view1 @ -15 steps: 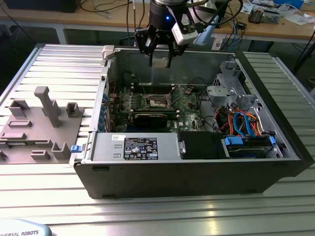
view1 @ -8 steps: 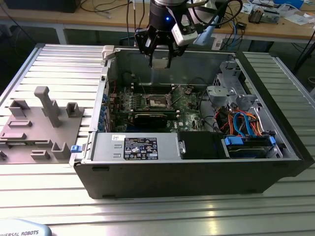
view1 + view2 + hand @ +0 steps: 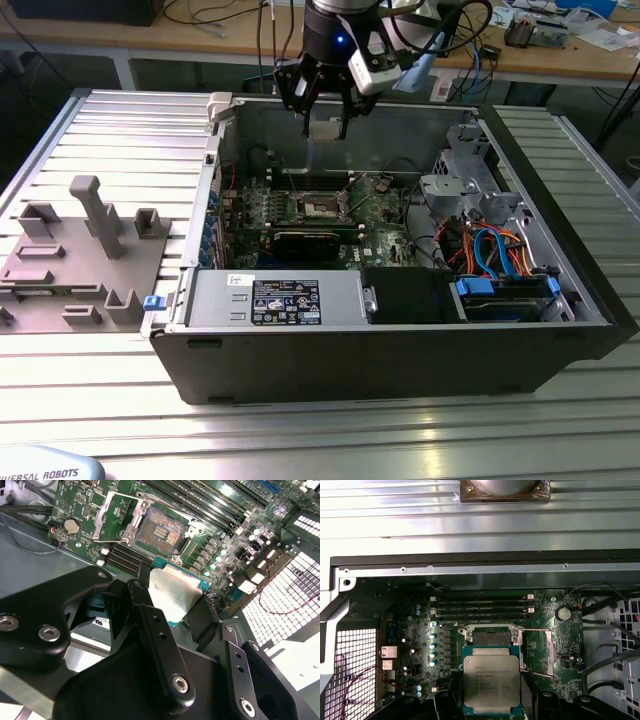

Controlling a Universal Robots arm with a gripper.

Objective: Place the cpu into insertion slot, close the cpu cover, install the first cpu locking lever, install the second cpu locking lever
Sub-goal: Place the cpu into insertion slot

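Note:
My gripper (image 3: 325,118) hangs above the open computer case and is shut on the cpu (image 3: 491,682), a flat square chip with a silver-grey top, seen in both wrist views (image 3: 175,592). The black fingers (image 3: 142,600) clamp it by two opposite edges. The chip is held in the air, apart from the green board. The insertion slot (image 3: 492,637) lies bare just beyond the chip, a dark square recess with a silver rim, also seen in the second wrist view (image 3: 160,530) and the exterior view (image 3: 322,208). The cpu cover (image 3: 112,515) stands swung open beside the slot.
Long memory slots (image 3: 480,609) run beside the socket. A black card (image 3: 305,240) lies across the board. A drive cage with cables (image 3: 490,250) fills the case at the exterior view's right, a power supply (image 3: 275,300) sits in front, and a grey fixture (image 3: 85,250) stands outside the case.

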